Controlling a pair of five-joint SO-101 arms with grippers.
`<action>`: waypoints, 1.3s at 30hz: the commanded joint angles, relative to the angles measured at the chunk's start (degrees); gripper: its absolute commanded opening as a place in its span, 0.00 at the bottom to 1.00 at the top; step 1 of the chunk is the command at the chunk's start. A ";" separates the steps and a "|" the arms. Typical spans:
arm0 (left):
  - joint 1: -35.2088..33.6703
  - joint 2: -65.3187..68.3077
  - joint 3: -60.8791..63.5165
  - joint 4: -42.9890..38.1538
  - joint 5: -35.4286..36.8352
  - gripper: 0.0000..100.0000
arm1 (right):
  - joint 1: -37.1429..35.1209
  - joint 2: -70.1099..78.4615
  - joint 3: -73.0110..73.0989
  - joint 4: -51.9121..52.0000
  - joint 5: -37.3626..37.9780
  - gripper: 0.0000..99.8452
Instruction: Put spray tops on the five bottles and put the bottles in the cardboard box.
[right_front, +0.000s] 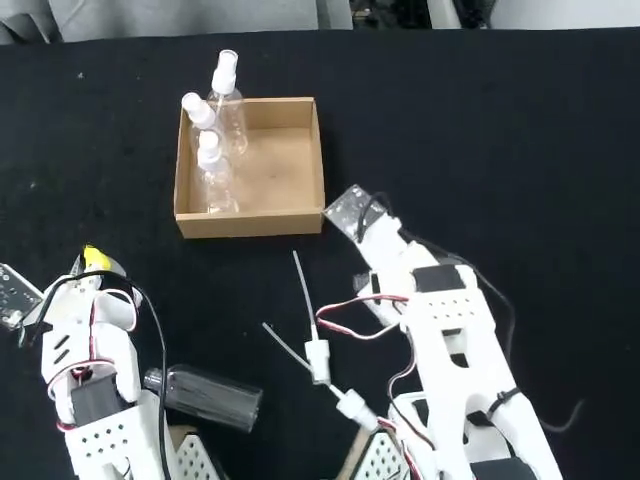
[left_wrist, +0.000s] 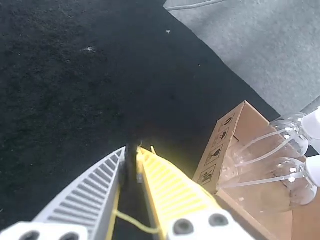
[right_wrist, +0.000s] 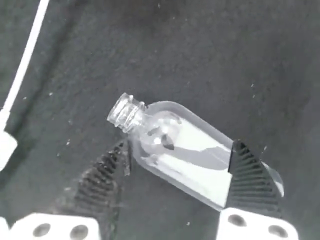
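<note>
Right up close: right gripper (right_wrist: 181, 146), black ribbed fingers (right_wrist: 100, 185) spread wide, straddling a clear uncapped plastic bottle (right_wrist: 192, 152) lying on its side on the black table (right_wrist: 225, 60). Looks lined up across the body with the neck left free, which is sensible and keeps the threads clear for a top. No telling pad contact from here; reads as open, not clamped.

Over to the high view: parked just off a front corner of the brown cardboard box (right_front: 250, 222). Inside, three clear bottles with white spray tops fitted (right_front: 218, 180), standing upright and crowded against one wall, presumably to save floor for the last two.

Between the arms, two loose white spray tops with long thin dip tubes (right_front: 320, 358), lying flat, one just beside the other, seemingly within reach of either side.

Down by the left arm, a second clear uncapped bottle (right_front: 205, 393), also on its side, well apart from the box.

Left gripper (left_wrist: 132, 150), one finger grey and one yellow-taped, pinched nearly together with nothing between, aimed at bare table near the box. Idle by the look of it, probably spare for steadying a bottle or fetching a top.

Three of five done, by this count. Capping next; expect fiddly work threading those tubes into a narrow neck.
</note>
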 joint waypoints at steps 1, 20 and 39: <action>-0.40 -0.53 1.27 0.26 -0.53 0.03 | -1.41 -1.01 -5.93 5.36 -1.32 0.25; -0.48 -0.44 1.27 0.26 -0.53 0.03 | -1.41 -0.92 -15.08 19.60 18.11 0.36; -0.48 -0.44 1.27 0.26 -0.53 0.03 | -1.32 1.98 -15.52 18.37 37.54 0.33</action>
